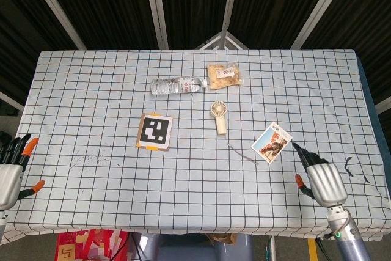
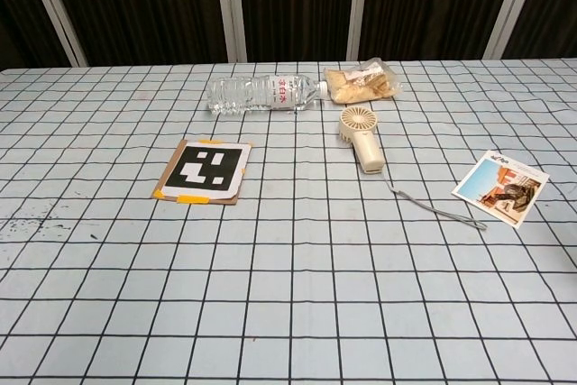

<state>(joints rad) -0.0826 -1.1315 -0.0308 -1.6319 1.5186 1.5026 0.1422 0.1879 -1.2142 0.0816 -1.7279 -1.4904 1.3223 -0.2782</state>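
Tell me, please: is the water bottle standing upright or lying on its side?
Lying on its side. The water bottle rests lengthwise on the checked tablecloth, its cap end toward the snack bag.

The right hand point(image 1: 320, 178) sits at the near right edge of the head view, back facing up, holding nothing, fingers stretched forward, wrist and arm trailing down out of frame. The left hand point(image 1: 11, 169) rests at the near left edge, fingers apart, empty.

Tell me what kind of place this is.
Probably a robot test bench, not a home: a grid-patterned tablecloth, a printed marker tag taped flat, and dark panels with metal struts behind.
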